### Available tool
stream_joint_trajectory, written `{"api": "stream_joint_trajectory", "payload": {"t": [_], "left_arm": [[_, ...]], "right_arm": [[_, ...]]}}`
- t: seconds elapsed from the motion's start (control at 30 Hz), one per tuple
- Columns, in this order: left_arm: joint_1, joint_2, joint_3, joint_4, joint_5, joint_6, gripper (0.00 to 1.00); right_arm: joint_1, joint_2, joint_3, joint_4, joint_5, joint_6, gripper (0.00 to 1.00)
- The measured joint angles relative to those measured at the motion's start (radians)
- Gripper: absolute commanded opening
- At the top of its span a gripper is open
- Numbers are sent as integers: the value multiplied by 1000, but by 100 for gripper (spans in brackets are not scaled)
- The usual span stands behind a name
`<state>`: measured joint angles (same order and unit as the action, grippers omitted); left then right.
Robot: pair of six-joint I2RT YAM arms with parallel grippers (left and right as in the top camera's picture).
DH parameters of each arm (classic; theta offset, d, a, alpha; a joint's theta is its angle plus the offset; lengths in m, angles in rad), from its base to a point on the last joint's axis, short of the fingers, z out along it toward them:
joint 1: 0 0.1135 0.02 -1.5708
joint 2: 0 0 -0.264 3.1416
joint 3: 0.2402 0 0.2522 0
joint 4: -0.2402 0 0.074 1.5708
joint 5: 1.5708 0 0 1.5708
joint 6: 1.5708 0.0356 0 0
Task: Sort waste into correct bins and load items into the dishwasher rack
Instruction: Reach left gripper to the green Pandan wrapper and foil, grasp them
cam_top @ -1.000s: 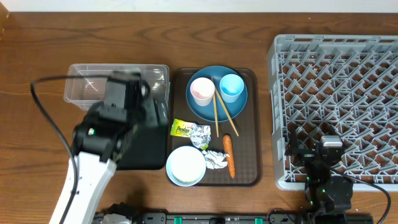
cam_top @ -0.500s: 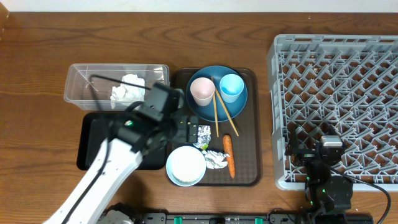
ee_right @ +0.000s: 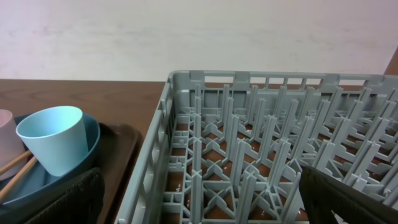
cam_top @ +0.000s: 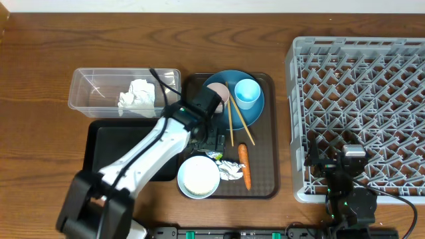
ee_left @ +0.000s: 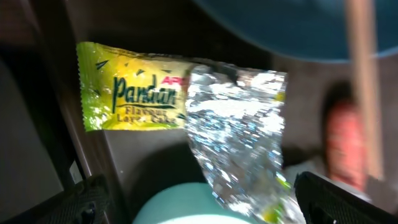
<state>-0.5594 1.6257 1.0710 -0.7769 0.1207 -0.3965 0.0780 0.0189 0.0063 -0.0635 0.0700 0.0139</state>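
Reaching from the lower left of the overhead view up to its centre: left gripper (cam_top: 212, 141), low over the brown tray (cam_top: 269, 166), jaws spread wide, nothing pinched. In the left wrist view, dark fingertips (ee_left: 81, 202) at the bottom corners. Between and above them, the yellow-green wrapper (ee_left: 134, 93) flat on the tray, its crumpled silver end trailing toward frame centre. Blurred at right of that view, carrot (ee_left: 339, 143) and one chopstick (ee_left: 364, 81).

Overhead, upper centre: blue plate (cam_top: 255, 114) carrying the light blue cup (cam_top: 246, 93) and the pinkish cup (cam_top: 222, 93), the latter half hidden by the arm. Chopsticks (cam_top: 232, 123) slanting off the plate onto the tray. Lower centre: white bowl (cam_top: 198, 176), a foil wad (cam_top: 230, 170) just beside it.

Upper left: clear tub (cam_top: 86, 74) holding a white paper wad (cam_top: 137, 95). Below it, the black bin (cam_top: 109, 143), partly under the arm.

Right side: grey rack (cam_top: 358, 99), no dishes seen in it. At lower right, right gripper (ee_right: 202, 202) parked at the rack's near edge, jaws likewise wide apart, holding nothing.
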Motion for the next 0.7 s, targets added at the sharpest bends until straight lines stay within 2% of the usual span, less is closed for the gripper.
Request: {"api": "stream_joint_trajectory", "payload": {"t": [0.2, 0.7], "left_arm": [[0, 57, 0, 34, -51, 0, 98], [0, 147, -10, 97, -70, 0, 98]], "right_arm": [[0, 0, 0, 0, 0, 0, 99], [0, 0, 0, 0, 0, 0, 99]]}}
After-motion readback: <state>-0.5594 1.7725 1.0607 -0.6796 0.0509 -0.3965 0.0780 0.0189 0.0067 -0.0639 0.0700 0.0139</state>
